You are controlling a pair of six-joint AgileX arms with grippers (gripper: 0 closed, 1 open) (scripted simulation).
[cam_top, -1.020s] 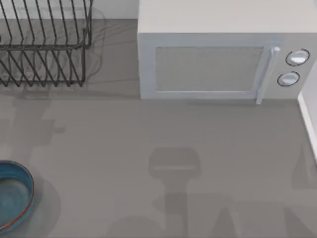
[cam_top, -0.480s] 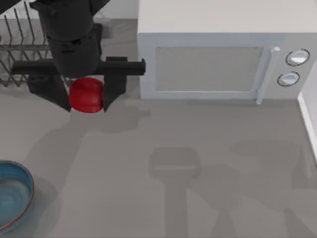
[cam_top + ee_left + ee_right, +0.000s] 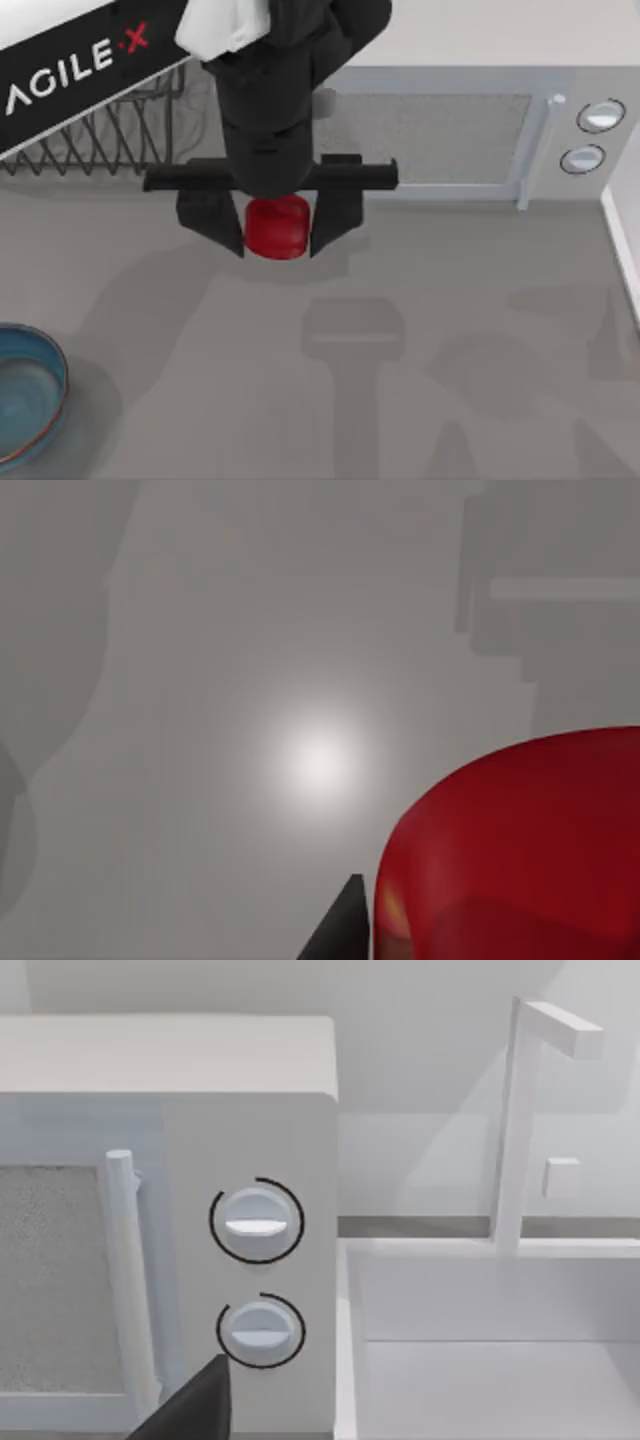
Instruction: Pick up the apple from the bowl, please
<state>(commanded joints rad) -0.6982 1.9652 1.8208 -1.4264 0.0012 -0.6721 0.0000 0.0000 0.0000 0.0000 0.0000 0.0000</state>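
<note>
Rightward now, left gripper [image 3: 277,230] clasps apple [image 3: 276,228].

Top view straight down; left wrist near the apple [image 3: 520,850]; right wrist toward microwave [image 3: 170,1210].

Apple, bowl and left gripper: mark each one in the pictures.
apple [image 3: 276,228]: top view, middle of its red top, between the fingers.
bowl [image 3: 58,385]: top view, its right rim at the table's left edge.
left gripper [image 3: 277,228]: top view, midway between its black fingertips, shut on the apple.
</note>
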